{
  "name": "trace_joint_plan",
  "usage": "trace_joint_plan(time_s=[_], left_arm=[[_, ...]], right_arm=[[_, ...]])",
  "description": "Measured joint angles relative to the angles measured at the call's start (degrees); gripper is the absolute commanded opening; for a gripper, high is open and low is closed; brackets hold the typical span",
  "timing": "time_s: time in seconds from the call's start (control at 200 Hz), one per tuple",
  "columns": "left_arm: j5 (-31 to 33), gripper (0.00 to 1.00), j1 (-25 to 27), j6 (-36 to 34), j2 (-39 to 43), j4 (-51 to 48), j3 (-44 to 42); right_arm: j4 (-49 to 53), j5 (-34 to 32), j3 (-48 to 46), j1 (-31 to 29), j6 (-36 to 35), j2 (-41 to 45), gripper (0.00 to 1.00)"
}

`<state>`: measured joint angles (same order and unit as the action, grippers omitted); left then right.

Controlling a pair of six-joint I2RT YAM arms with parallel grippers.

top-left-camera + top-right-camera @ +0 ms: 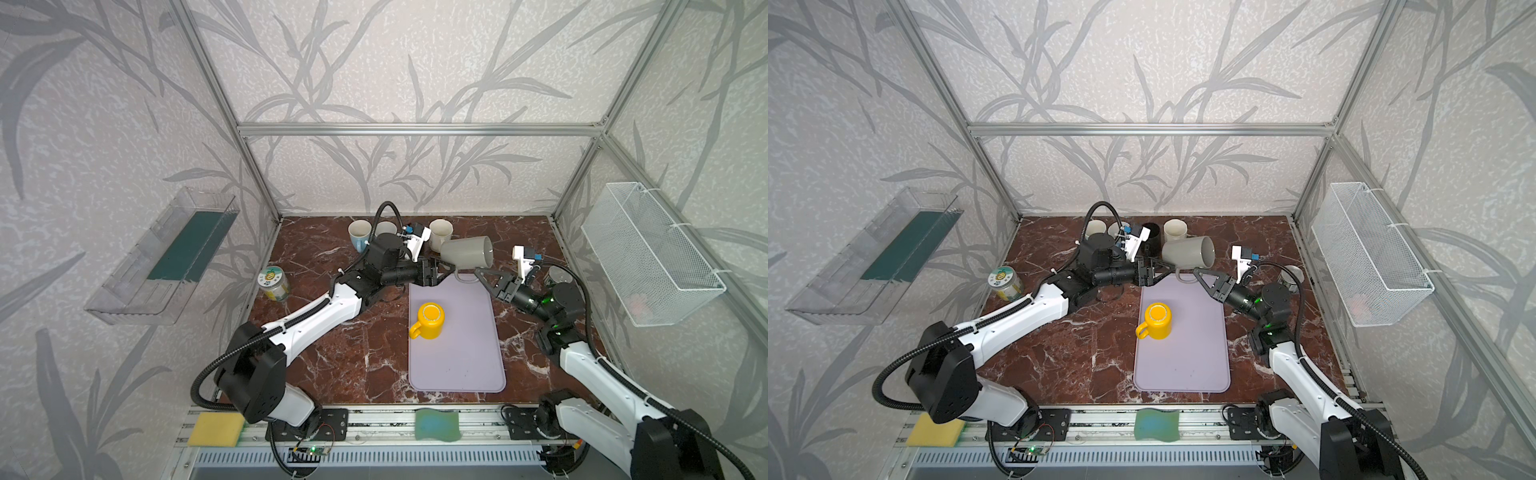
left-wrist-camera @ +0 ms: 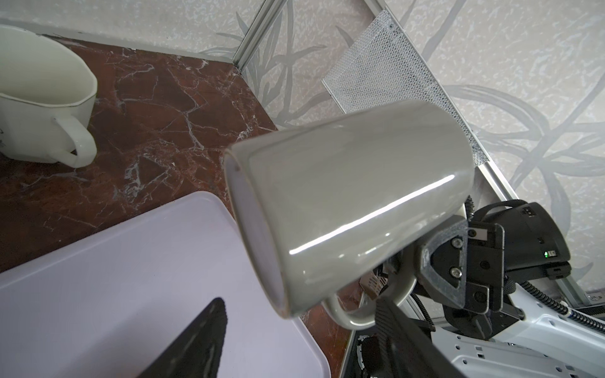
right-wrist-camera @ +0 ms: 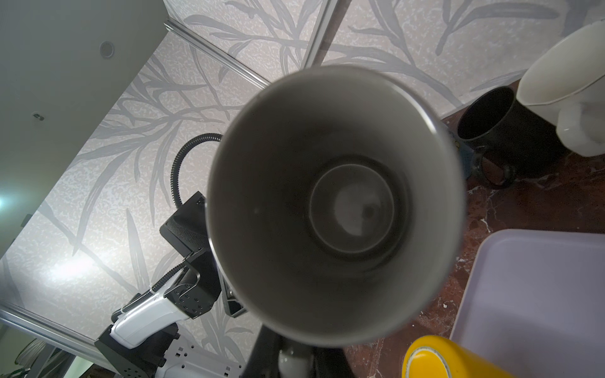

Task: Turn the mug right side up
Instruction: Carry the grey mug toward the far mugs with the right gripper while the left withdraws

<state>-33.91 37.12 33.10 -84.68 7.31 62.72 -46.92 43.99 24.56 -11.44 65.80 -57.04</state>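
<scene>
Okay, yellow mug (image 1: pixel 430 320) on the mat (image 1: pixel 457 365) sits in the drop zone. Grey mug (image 1: pixel 465 251) hangs sideways over the mat's far edge, right gripper (image 1: pixel 478 272) clamped on its handle (image 2: pixel 350 322) only: may swivel or slip. Left gripper (image 1: pixel 446 269) gapes wide by its base. Cups (image 1: pixel 439 232) beyond the mat: clip risk.

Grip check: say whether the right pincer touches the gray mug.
Touching: the right wrist view shows the right pincer shut on the gray mug's handle.
</scene>
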Motion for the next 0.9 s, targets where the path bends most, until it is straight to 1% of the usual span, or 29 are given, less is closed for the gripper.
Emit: trace_joint_plan(time_s=[0.275,0.48,0.69,0.9], left_arm=[[1.75,0.74,0.0,-2.82,3.43,-3.78,-0.35],[3.89,0.74,0.0,-5.11,6.14,-7.15,-0.35],[5.49,0.74,0.0,-7.02,8.35,-10.51,-0.37],[6.93,0.74,-0.02,-8.63,11.34,-13.07,-1.42]], right_arm=[[7.28,-0.87,0.0,0.48,-4.66,0.9,0.0],[15.26,-2.14,0.0,1.14,-9.99,1.84,0.0],[23.45,-2.43,0.76,3.65,-15.04,2.08,0.0],[27.93,-2.23,3.8,6.78,-18.69,1.51,0.0]])
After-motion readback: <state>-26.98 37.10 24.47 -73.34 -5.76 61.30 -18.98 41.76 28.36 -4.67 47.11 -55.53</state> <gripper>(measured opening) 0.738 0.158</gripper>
